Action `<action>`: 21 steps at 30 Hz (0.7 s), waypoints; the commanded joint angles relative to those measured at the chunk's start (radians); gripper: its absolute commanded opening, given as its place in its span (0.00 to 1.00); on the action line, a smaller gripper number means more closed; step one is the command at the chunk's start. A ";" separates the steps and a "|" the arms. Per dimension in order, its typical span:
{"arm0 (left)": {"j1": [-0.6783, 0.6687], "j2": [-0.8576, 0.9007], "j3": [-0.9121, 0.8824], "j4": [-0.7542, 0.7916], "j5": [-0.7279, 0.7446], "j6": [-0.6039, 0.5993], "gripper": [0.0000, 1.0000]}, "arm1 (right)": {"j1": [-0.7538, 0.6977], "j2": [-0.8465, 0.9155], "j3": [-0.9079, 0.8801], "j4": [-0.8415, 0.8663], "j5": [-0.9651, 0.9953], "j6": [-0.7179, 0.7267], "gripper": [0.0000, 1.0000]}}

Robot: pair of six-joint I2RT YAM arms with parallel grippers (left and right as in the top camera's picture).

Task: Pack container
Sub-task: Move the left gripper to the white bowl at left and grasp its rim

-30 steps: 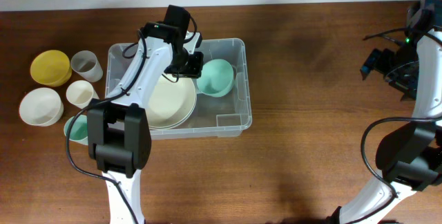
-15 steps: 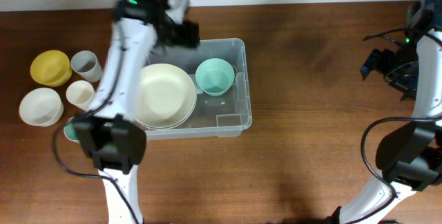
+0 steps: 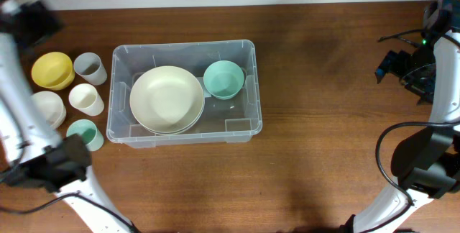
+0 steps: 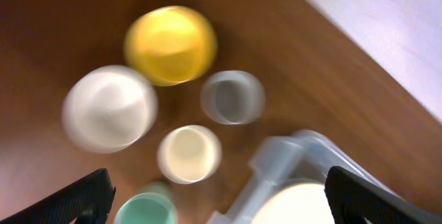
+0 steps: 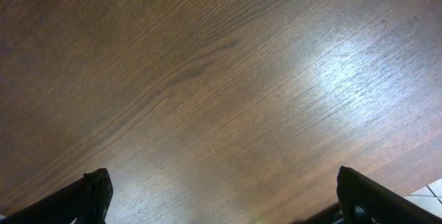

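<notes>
The clear container (image 3: 184,44) sits left of the table's middle. A wide cream bowl (image 3: 165,100) and a mint bowl (image 3: 223,80) lie inside it. My left gripper (image 3: 34,21) is blurred at the far top-left, well away from the container. In the left wrist view it (image 4: 217,182) is open and empty, high above the loose cups, with the container's corner (image 4: 276,158) at lower right. My right gripper (image 3: 394,64) hangs at the far right. The right wrist view shows it (image 5: 224,182) open over bare wood.
Left of the container stand a yellow bowl (image 3: 52,70), a grey cup (image 3: 90,67), a cream cup (image 3: 86,98), a white bowl (image 3: 43,108) and a mint cup (image 3: 85,134). The left arm's base is at the lower left.
The left gripper opened and left the mint bowl in the container. It then swung out to the far left over the loose cups. The right arm has not moved.
</notes>
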 commanded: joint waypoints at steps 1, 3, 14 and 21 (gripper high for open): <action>0.117 0.017 -0.069 -0.032 -0.003 -0.183 0.99 | -0.004 -0.011 0.000 0.000 0.005 -0.003 0.99; 0.184 0.035 -0.146 -0.032 0.059 -0.183 0.99 | -0.004 -0.011 0.000 0.000 0.005 -0.003 0.99; 0.269 0.129 -0.471 0.107 0.082 -0.189 0.99 | -0.004 -0.011 0.000 0.000 0.005 -0.003 0.99; 0.269 0.131 -0.651 0.235 0.078 -0.240 0.99 | -0.004 -0.011 0.000 0.000 0.005 -0.003 0.99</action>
